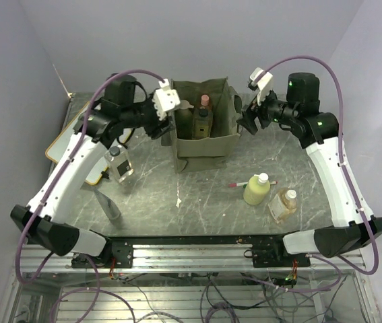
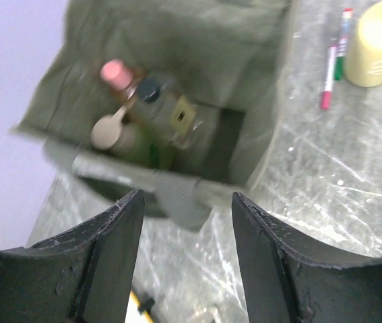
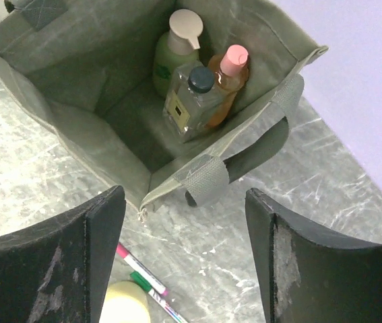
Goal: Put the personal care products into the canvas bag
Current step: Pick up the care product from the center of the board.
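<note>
The olive canvas bag (image 1: pixel 204 145) stands upright at the table's middle back. Inside it are a green bottle with a white pump (image 3: pixel 176 48), an orange bottle with a pink cap (image 3: pixel 228 77) and a clear square bottle with a dark cap (image 3: pixel 189 102). On the table lie a yellow-green bottle (image 1: pixel 257 190), an amber square bottle (image 1: pixel 283 205), a clear pale-capped bottle (image 1: pixel 118 163) and a grey tube (image 1: pixel 110 205). My left gripper (image 2: pixel 187 202) hangs open and empty above the bag's left rim. Open and empty too, my right gripper (image 3: pixel 185 198) hovers by the bag's right handle (image 3: pixel 204 178).
A red-green-white pen (image 1: pixel 241 183) lies beside the yellow-green bottle. A wood-framed whiteboard (image 1: pixel 66 145) sits at the far left under the left arm. Grey walls close in behind and on both sides.
</note>
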